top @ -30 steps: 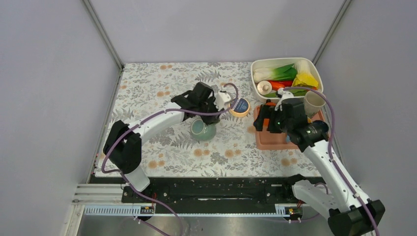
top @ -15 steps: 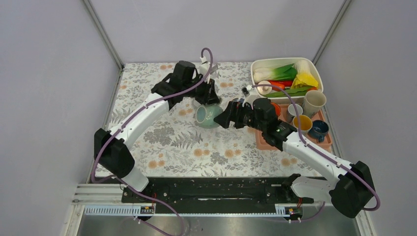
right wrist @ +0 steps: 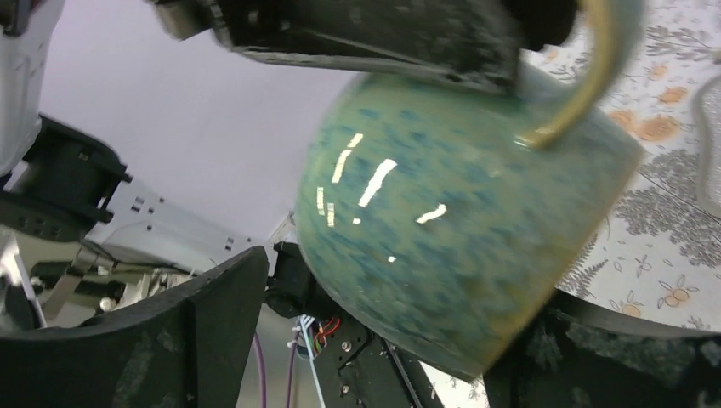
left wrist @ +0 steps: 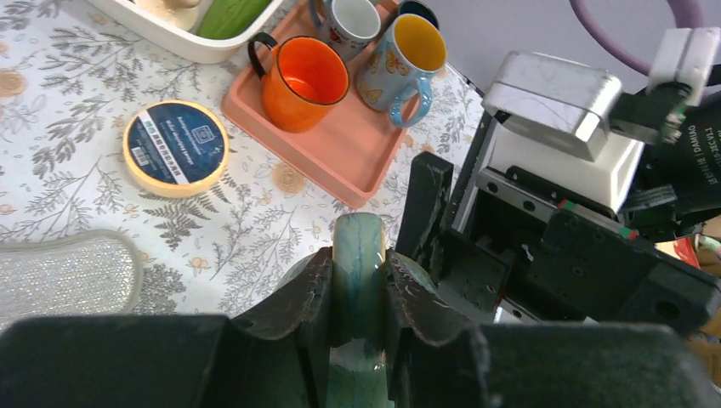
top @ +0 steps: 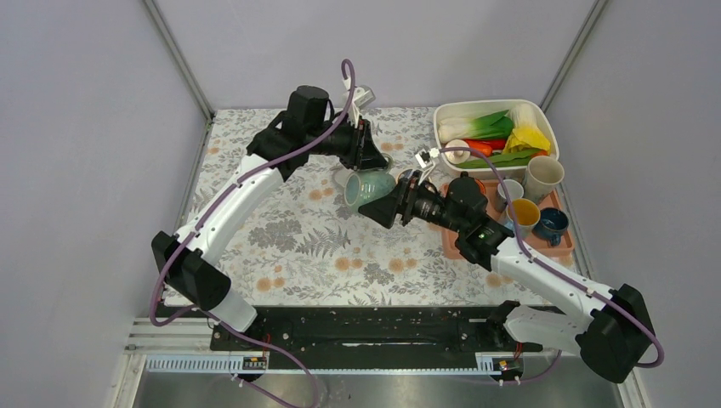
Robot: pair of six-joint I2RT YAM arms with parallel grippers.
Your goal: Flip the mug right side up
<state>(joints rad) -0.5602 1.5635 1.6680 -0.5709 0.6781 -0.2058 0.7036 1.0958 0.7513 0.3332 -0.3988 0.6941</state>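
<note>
The green glazed mug (top: 367,189) hangs tilted on its side above the table's middle back. My left gripper (top: 371,161) is shut on its handle (left wrist: 357,246) from above; in the left wrist view the left gripper (left wrist: 357,285) clamps the handle on both sides. My right gripper (top: 388,204) is open, with its jaws spread on either side of the mug's body (right wrist: 459,212). In the right wrist view the right gripper (right wrist: 400,336) has one finger (right wrist: 204,331) standing clear of the mug, and the other close under it.
An orange tray (top: 463,245) at the right holds several mugs, among them an orange one (left wrist: 306,85). A white bin (top: 446,117) of vegetables stands behind it. A tape roll (left wrist: 176,147) and a grey pad (left wrist: 68,276) lie on the floral cloth below the mug.
My left gripper has lifted the mug off the table, nearly straight up. My right arm has swung left from the tray and now brackets the mug.
</note>
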